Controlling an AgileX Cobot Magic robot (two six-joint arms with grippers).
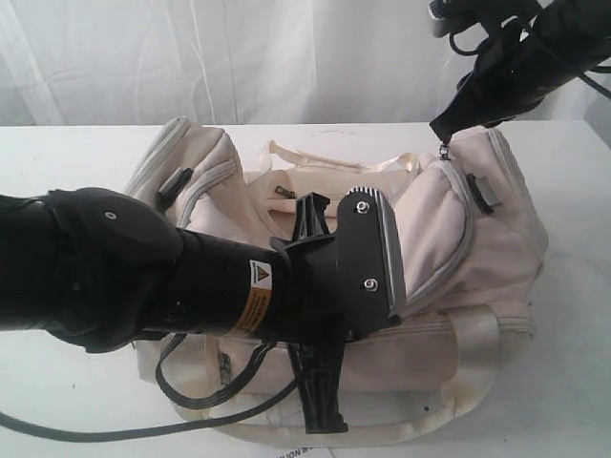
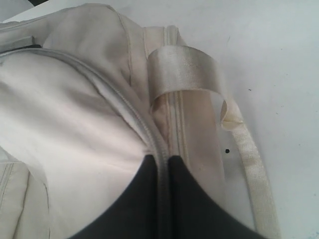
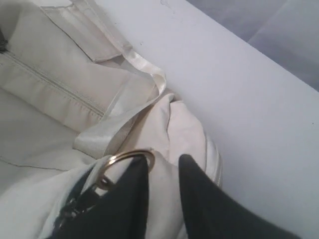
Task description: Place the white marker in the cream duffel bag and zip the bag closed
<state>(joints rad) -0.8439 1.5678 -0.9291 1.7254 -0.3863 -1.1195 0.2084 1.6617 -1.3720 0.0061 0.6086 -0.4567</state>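
The cream duffel bag (image 1: 449,219) lies on the table, its main grey zipper (image 2: 124,107) partly open. My left gripper (image 1: 391,256) is at the bag's middle front, shut on the zipper edge (image 2: 160,162). At the bag's far right end my right gripper (image 1: 442,131) hangs with its jaws slightly apart (image 3: 166,159). A gold zipper-pull ring (image 3: 124,158) is hooked over one of its fingers, and it dangles just below the tip (image 1: 445,151). No white marker shows in any view; it is hidden or out of view.
The bag rests on a white table (image 1: 57,153) with a white curtain (image 1: 191,48) behind. Glossy webbing handles (image 2: 184,69) loop off the bag's side. My left arm's black cable (image 1: 191,391) trails over the bag's front. The table edge (image 3: 279,69) runs near the right gripper.
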